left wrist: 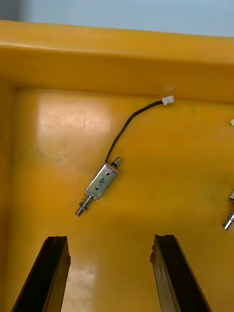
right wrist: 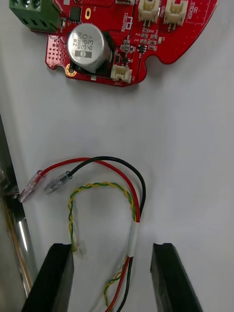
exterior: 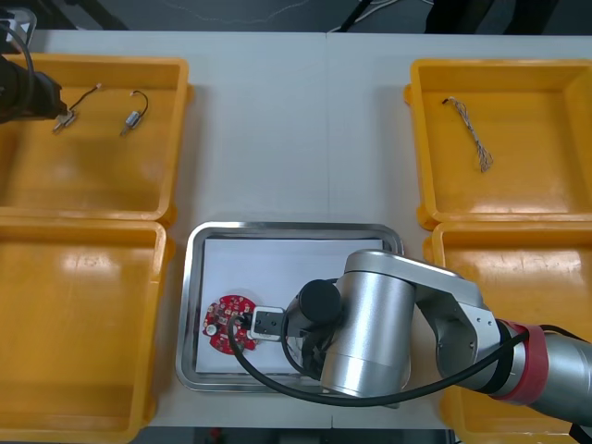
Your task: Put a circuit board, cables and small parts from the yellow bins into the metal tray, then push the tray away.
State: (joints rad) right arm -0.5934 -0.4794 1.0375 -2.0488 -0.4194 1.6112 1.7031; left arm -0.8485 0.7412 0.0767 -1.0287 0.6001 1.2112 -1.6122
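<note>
The right gripper [right wrist: 111, 279] hangs low over the shiny metal tray with a white floor [exterior: 191, 305], which sits at the table's 6 o'clock edge between the bins. Its black fingers [right wrist: 52, 278] stand wide apart and hold nothing. A red, black and yellow-green twisted cable [right wrist: 134, 238] lies on the white floor. Its tail runs back between the two fingers without touching either, and its loops and clear-capped ends spread just ahead of the fingertips. Farther ahead, apart from the cable, lies the round red circuit board with a silver capacitor and a green terminal block [right wrist: 146, 34]. In the front view the board rests in the tray's 8 o'clock part, at about 9 o'clock of the right arm's wrist. The left gripper [left wrist: 109, 275] is over the far left yellow plastic bin [exterior: 178, 139], at the table's 10 o'clock. Its fingers are also spread wide and empty. A small boxy metal part with a spring, a plunger and a black lead [left wrist: 101, 182] lies on the bin floor just ahead of the gap between the fingertips, touching neither. A second small metal part [left wrist: 230, 214] lies off to one side of it. In the far right yellow bin [exterior: 418, 139], at the table's 2 o'clock, lies a thin twisted cable [exterior: 467, 129].
</note>
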